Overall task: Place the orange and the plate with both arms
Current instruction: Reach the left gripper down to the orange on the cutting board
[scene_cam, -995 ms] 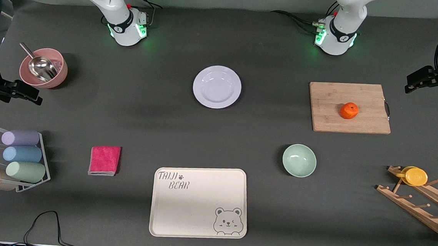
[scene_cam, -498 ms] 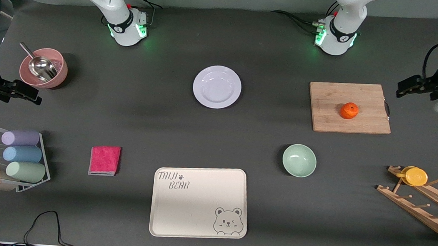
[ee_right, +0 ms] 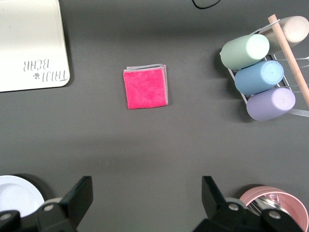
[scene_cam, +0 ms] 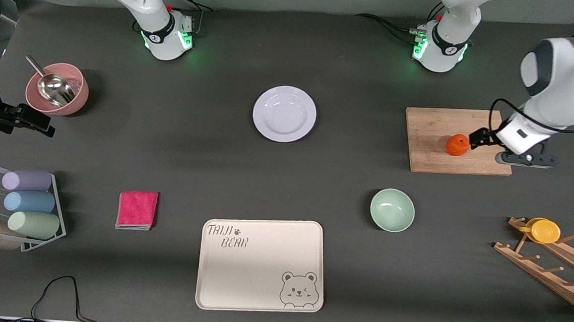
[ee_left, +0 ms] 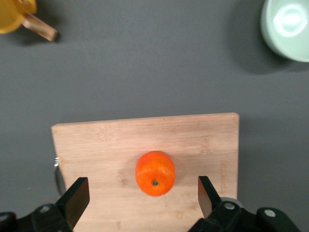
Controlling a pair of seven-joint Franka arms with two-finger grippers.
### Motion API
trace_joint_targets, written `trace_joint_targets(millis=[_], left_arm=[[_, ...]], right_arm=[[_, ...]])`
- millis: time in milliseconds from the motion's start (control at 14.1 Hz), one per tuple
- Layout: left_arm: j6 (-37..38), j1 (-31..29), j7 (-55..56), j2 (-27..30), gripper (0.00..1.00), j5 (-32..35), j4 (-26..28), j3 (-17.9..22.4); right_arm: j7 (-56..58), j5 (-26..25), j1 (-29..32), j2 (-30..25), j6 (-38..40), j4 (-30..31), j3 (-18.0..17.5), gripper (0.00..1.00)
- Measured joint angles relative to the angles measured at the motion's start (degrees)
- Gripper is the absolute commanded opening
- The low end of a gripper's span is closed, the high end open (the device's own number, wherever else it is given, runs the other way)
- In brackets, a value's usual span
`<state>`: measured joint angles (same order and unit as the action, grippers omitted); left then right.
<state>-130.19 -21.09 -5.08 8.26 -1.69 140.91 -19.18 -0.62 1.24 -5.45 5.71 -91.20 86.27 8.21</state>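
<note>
While the left gripper [ee_left: 140, 198] hangs over the orange [scene_cam: 457, 144] on the cutting board [scene_cam: 436, 126], jaws spread, the right gripper [ee_right: 145, 203] waits, likewise spread, near the pink bowl [scene_cam: 74, 101].
Light, round, rollable fruit: grasp across its middle; the plate [scene_cam: 284, 113], midtable, looks glossy and slippery: pinch its rim.

The only legible text is "TAIJI BEAR", printed in outline letters on the cream tray [scene_cam: 261, 264], with a paw-print mark after "TAIJI" and a winking bear face drawn in another corner (in the right wrist view the lettering appears upside down). No other markings can be read.
</note>
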Motion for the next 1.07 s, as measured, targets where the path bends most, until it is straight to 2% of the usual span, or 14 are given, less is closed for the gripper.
trace_joint_targets(millis=[142,284,711,782,853,924,995,1066], left_arm=[[-8.0,0.0,0.0,-0.2,1.00,-0.5,7.2,0.1],[-14.6,0.0,0.0,-1.5,1.00,-0.9,12.1,0.1],[-24.5,-0.2,0.0,-9.7,1.00,-1.1,15.5,0.4],[-25.9,-0.2,0.0,-10.7,0.93,-1.1,15.7,0.4],[-26.7,-0.2,0.0,-11.4,0.71,-1.1,15.9,0.4],[-27.0,-0.3,0.0,-11.8,0.39,-1.1,16.0,0.4],[-27.1,-0.3,0.0,-11.8,0.18,-1.1,16.0,0.5],[-27.1,-0.3,0.1,-11.8,0.07,-1.1,16.0,0.6]], right_arm=[[0.0,0.0,0.0,0.0,0.0,0.0,0.0,1.00],[0.0,0.0,0.0,0.0,0.0,0.0,0.0,1.00],[0.0,0.0,0.0,0.0,0.0,0.0,0.0,1.00],[0.0,0.0,0.0,0.0,0.0,0.0,0.0,1.00],[0.0,0.0,0.0,0.0,0.0,0.0,0.0,1.00],[0.0,0.0,0.0,0.0,0.0,0.0,0.0,1.00],[0.0,0.0,0.0,0.0,0.0,0.0,0.0,1.00],[0.0,0.0,0.0,0.0,0.0,0.0,0.0,1.00]])
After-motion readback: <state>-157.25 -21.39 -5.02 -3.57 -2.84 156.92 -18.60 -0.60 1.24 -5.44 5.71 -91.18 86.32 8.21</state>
